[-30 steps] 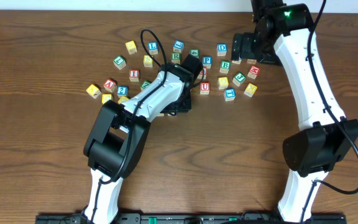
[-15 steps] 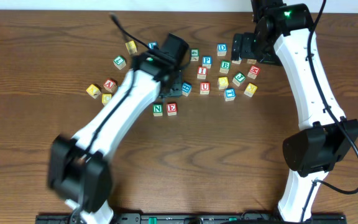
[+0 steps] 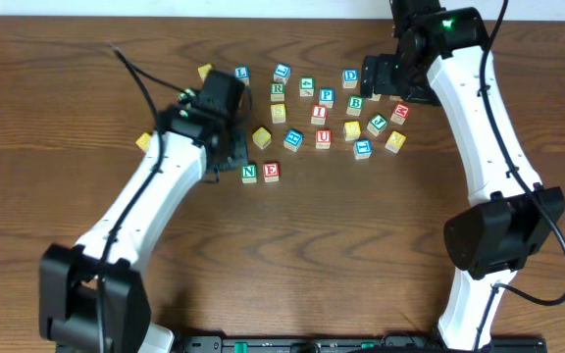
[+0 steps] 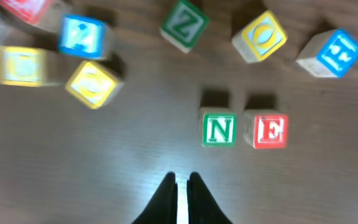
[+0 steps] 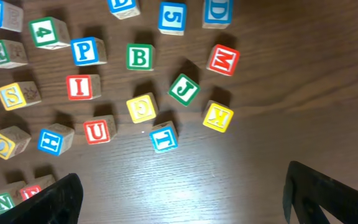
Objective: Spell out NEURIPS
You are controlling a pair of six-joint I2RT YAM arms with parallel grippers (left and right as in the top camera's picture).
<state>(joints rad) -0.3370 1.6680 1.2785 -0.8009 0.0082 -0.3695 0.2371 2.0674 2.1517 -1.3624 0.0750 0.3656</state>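
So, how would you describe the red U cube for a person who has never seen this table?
Find the N cube and E cube standing alone near the middle of the table. Beyond them to the right sits the red U cube, between a blue H cube and a yellow cube; only it shows a red U.

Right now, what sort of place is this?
Probably a robotics lab bench: two white arms rise from a black rail at the edge of a wooden table, with lettered toy cubes scattered on it.
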